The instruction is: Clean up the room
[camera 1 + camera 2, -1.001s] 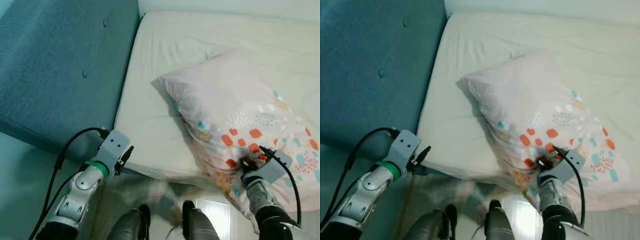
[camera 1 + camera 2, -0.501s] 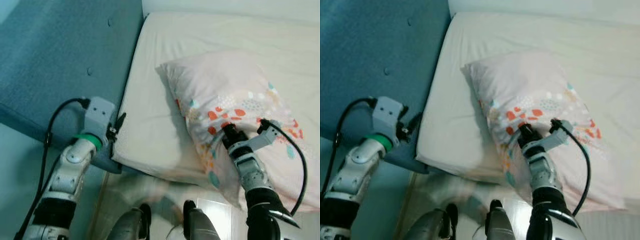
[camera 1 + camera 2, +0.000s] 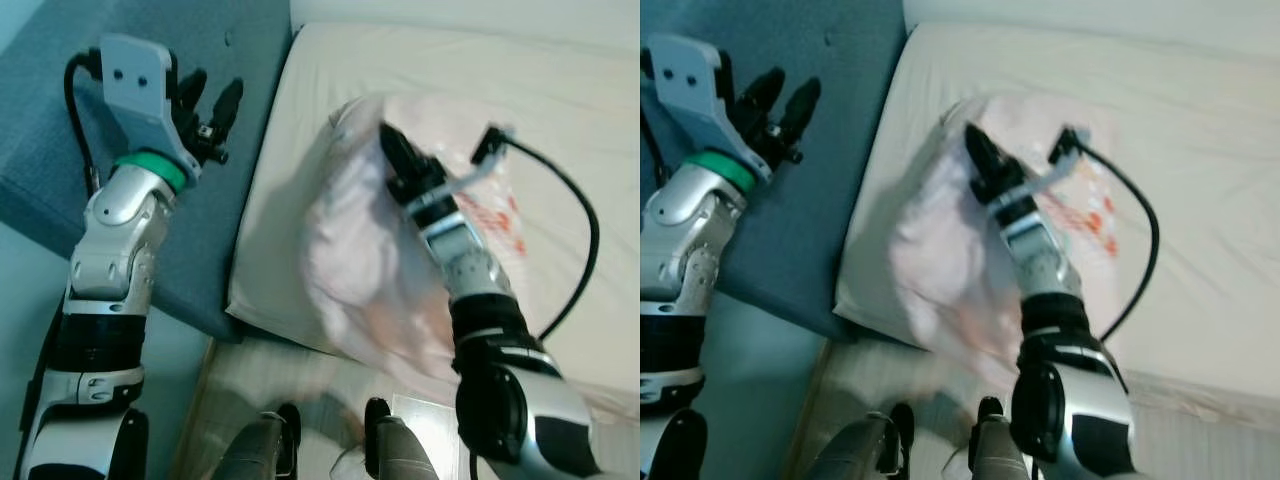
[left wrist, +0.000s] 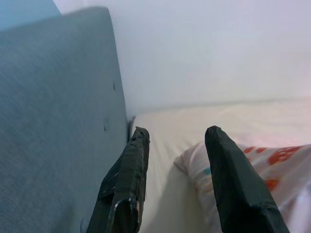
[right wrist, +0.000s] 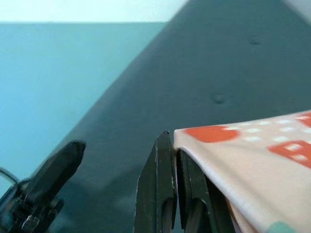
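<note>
the pillow [image 3: 380, 270] is pinched at its upper corner between the closed fingers of the right gripper [image 3: 397, 160], and from that grip it hangs blurred toward five o'clock over the white mattress [image 3: 560, 110], its long axis running from eleven to five. the left gripper [image 3: 210, 108] hovers at nine o'clock of that corner over the teal headboard [image 3: 60, 130], fingers spread and empty, so the right arm is clearly the nearer.
</note>
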You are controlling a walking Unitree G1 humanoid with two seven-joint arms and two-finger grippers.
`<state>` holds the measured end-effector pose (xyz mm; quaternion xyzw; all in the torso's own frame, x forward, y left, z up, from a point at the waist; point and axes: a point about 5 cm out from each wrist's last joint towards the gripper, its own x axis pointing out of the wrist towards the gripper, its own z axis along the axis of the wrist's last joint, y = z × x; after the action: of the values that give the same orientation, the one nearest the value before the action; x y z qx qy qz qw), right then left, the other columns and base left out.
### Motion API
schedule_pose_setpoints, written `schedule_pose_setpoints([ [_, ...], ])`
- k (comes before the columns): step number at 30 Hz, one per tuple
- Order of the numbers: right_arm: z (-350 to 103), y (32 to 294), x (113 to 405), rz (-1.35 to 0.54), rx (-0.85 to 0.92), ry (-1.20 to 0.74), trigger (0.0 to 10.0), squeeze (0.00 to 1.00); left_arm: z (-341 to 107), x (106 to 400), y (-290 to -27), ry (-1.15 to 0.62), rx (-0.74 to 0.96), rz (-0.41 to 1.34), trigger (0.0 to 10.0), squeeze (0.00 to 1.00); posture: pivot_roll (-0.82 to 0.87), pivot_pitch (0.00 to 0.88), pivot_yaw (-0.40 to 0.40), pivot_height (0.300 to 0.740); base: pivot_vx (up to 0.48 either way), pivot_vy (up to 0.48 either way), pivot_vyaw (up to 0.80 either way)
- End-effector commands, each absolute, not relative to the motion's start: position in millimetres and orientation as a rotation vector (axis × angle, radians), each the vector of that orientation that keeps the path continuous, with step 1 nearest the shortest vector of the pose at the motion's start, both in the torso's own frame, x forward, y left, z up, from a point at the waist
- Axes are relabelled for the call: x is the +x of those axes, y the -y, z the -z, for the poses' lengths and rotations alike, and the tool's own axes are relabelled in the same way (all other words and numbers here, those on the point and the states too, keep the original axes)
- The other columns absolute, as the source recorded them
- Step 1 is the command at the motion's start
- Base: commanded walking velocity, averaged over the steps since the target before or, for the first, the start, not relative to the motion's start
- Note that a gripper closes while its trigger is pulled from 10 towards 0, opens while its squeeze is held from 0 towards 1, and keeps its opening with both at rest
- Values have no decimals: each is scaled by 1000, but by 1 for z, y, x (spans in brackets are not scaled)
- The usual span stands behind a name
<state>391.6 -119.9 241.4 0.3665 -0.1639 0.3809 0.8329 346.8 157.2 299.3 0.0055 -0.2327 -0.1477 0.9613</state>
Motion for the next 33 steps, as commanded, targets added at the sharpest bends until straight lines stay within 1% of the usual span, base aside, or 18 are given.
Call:
schedule_pose_setpoints([
  [1, -252, 114, 390, -866, 739, 394, 0, 0, -299, 345, -160, 470, -7, 287, 10000, 0, 60, 156, 126, 714, 0, 0, 0],
  [4, -271, 104, 392, -943, 553, 412, 0, 0, -306, 344, -157, 484, -27, 298, 10000, 0, 65, 147, 120, 714, 0, 0, 0],
  [5, -271, 104, 392, -943, 553, 412, 0, 0, -306, 344, -157, 484, -27, 298, 10000, 0, 65, 147, 120, 714, 0, 0, 0],
  [6, -263, 99, 396, -936, 433, 341, 0, 0, -310, 343, -158, 490, -43, 295, 10000, 0, 65, 146, 118, 714, 0, 0, 0],
  [7, -253, 97, 398, -910, 375, 285, 0, 0, -311, 343, -158, 491, -47, 294, 10000, 0, 63, 145, 116, 714, 0, 0, 0],
  [8, -253, 97, 398, -910, 375, 285, 0, 0, -311, 343, -158, 491, -47, 294, 10000, 0, 63, 145, 116, 714, 0, 0, 0],
  [11, -227, 94, 400, -841, 342, 158, 0, 0, -311, 343, -158, 488, -51, 295, 10000, 0, 63, 145, 115, 714, 0, 0, 0],
  [12, -215, 94, 401, -791, 335, 95, 2118, 0, -310, 343, -158, 486, -48, 295, 10000, 0, 66, 146, 112, 714, 0, 0, 0],
  [13, -183, 92, 398, -675, 302, -55, 10000, 0, -308, 342, -157, 481, -41, 295, 10000, 0, 75, 150, 109, 714, 0, 0, 0],
  [14, -183, 92, 398, -675, 302, -55, 10000, 0, -308, 342, -157, 481, -41, 295, 10000, 0, 75, 150, 109, 714, 0, 0, 0],
  [16, -147, 92, 392, -546, 239, -211, 10000, 0, -305, 340, -156, 475, -33, 296, 10000, 0, 75, 150, 109, 714, 0, 0, 0],
  [17, -131, 89, 386, -529, 199, -268, 10000, 0, -303, 339, -156, 469, -29, 301, 10000, 0, 77, 159, 111, 714, 0, 0, 0],
  [20, -120, 85, 380, -546, 183, -307, 10000, 0, -300, 337, -153, 458, -23, 313, 10000, 0, 75, 162, 113, 714, 0, 0, 0],
  [21, -108, 77, 372, -617, 196, -344, 10000, 1000, -296, 336, -150, 443, -13, 332, 10000, 0, 75, 162, 113, 714, 0, 0, 0],
  [25, -107, 75, 370, -642, 205, -344, 10000, 1000, -295, 336, -149, 439, -11, 336, 10000, 0, 75, 162, 113, 714, 0, 0, 0],
  [27, -99, 89, 365, -673, 189, -362, 10000, 1000, -278, 333, -138, 398, 14, 377, 10000, 0, 42, 160, 111, 714, 0, 0, 0],
  [30, -99, 89, 365, -673, 189, -362, 10000, 1000, -278, 333, -138, 398, 14, 377, 10000, 0, 42, 160, 111, 714, 0, 0, 0],
  [33, -90, 98, 359, -698, 128, -382, 10000, 1000, -266, 331, -133, 370, 44, 397, 10000, 0, 31, 151, 104, 714, 0, 0, 0],
])
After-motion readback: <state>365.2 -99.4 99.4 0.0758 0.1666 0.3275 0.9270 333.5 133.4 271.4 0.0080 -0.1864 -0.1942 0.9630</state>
